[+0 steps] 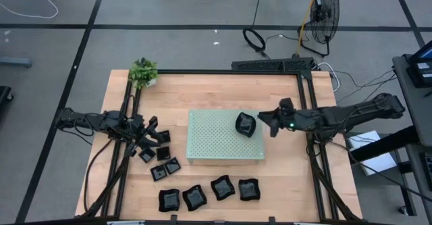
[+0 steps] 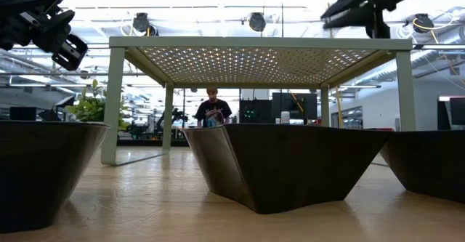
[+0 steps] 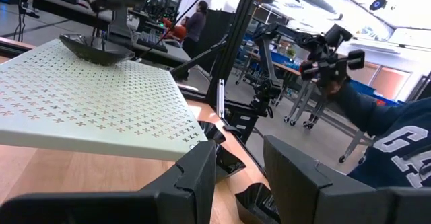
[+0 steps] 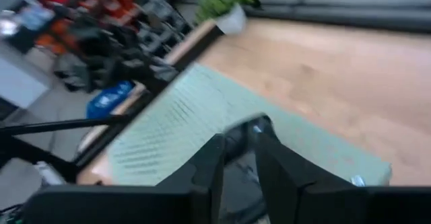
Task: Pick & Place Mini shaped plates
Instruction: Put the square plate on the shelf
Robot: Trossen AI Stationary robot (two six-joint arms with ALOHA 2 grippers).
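Mini shaped plates lie mostly along the near edge of the wooden table, glossy black, four wavy-edged ones in a row, with smaller square ones scattered closer to the left arm. One more small black plate sits on top of the pale green perforated board, near its right-hand end, resting flat on the surface.

The right gripper is just beside that plate, its fingertips right at the plate's rim. From the right wrist view its fingers stand slightly parted with the dark plate between or just beyond them, but the picture is smeared, so I cannot tell whether they have hold of it or merely touch it.

The left gripper hovers over the cluster of small square plates off the left end of the board. Its fingers are parted with a clear gap and nothing between them; past the fingertips the left wrist view shows a few of the black plates on the wood and the board's raised corner.

A small potted plant stands at the far left corner of the table. Beyond the table a person in a dark top is at a workbench, and a sleeve of someone closer shows past the left gripper.
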